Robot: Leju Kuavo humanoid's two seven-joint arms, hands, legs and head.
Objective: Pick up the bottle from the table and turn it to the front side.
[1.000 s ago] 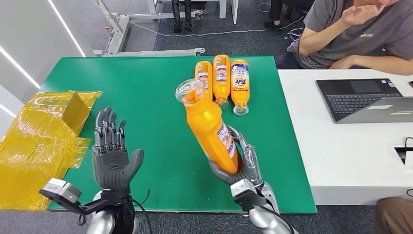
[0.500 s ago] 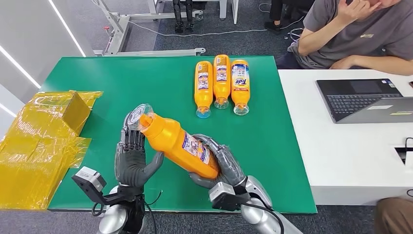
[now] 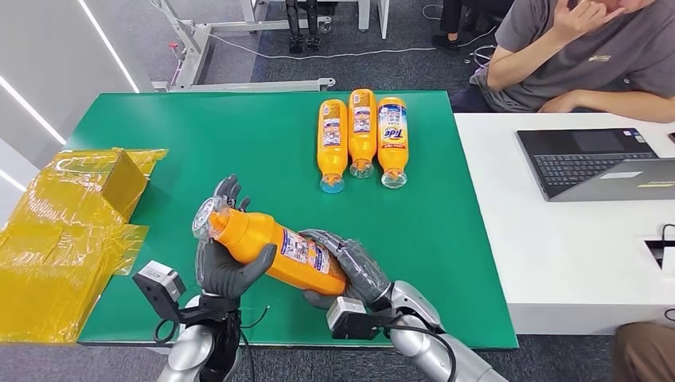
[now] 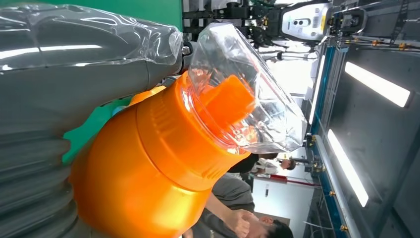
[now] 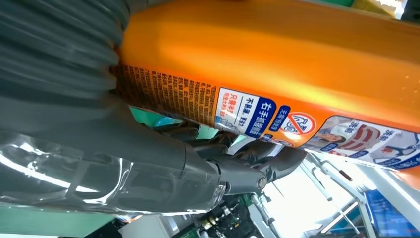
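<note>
An orange bottle (image 3: pixel 275 248) with a clear cap (image 3: pixel 207 216) lies slanted above the near part of the green table (image 3: pixel 239 143), cap end toward the left. My right hand (image 3: pixel 350 267) grips its base end from below and behind. My left hand (image 3: pixel 227 263) cups the neck end, thumb over the shoulder. Close up, the left wrist view has the clear cap (image 4: pixel 247 94) and the orange shoulder (image 4: pixel 148 168). A printed label (image 5: pixel 267 119) on the orange body (image 5: pixel 277 54) is in the right wrist view, over my right hand (image 5: pixel 148 163).
Three more orange bottles (image 3: pixel 360 135) lie side by side at the table's far middle, caps toward me. Yellow crinkled wrapping (image 3: pixel 72 215) sits at the left edge. A person (image 3: pixel 589 56) sits behind a white desk (image 3: pixel 557 247) with a laptop on the right.
The bottle has swung from near upright in my right hand down to a slant, cap leftward. My left hand moved in from the left and is now open against the neck end.
</note>
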